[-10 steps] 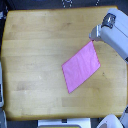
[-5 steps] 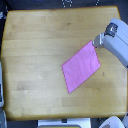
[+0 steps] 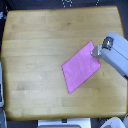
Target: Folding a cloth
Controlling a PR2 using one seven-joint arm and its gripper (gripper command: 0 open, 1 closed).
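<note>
The pink-magenta cloth (image 3: 80,67) lies flat and unfolded on the wooden table (image 3: 40,55), turned like a diamond, right of centre in the exterior view. My gripper (image 3: 96,51) comes in from the exterior view's right on a bulky grey-white arm (image 3: 116,55). Its tips are at the middle of the cloth's right-hand edge, at or just above the fabric. The picture is too blurred to tell whether the jaws are open or shut, or whether they hold the edge.
The table's right edge (image 3: 124,95) runs just behind the arm. A dark object (image 3: 66,3) stands past the top edge. Pale objects sit at the left edge (image 3: 2,87) and below the bottom edge (image 3: 65,123).
My gripper has moved downward in the exterior view, from the cloth's top corner to the middle of its right-hand edge. The cloth has not visibly moved.
</note>
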